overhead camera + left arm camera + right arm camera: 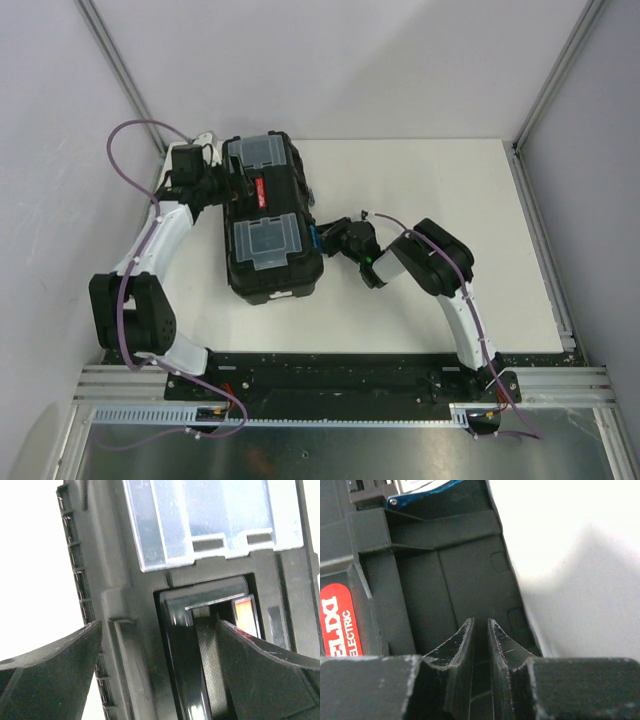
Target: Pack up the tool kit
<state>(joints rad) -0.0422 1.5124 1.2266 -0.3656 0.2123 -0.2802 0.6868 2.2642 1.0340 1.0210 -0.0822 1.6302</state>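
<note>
The tool kit (270, 215) is a black toolbox lying shut on the white table, with two clear lid compartments (262, 150) and a red-marked handle (262, 190). My left gripper (225, 185) is at its left side and stands open. In the left wrist view (160, 625) its fingers straddle the box's left rim and the glossy handle (185, 645), below a clear lid (200, 515). My right gripper (328, 238) is at the box's right side beside a blue latch (313, 237). Its fingers (480, 621) are nearly together, nothing between them, pointing at the black side wall (465, 565).
A red label (337, 620) shows on the box's side. The table (430, 300) is bare white to the right of the box. Metal frame posts (545, 100) run up both back corners. A black base rail (340, 370) spans the near edge.
</note>
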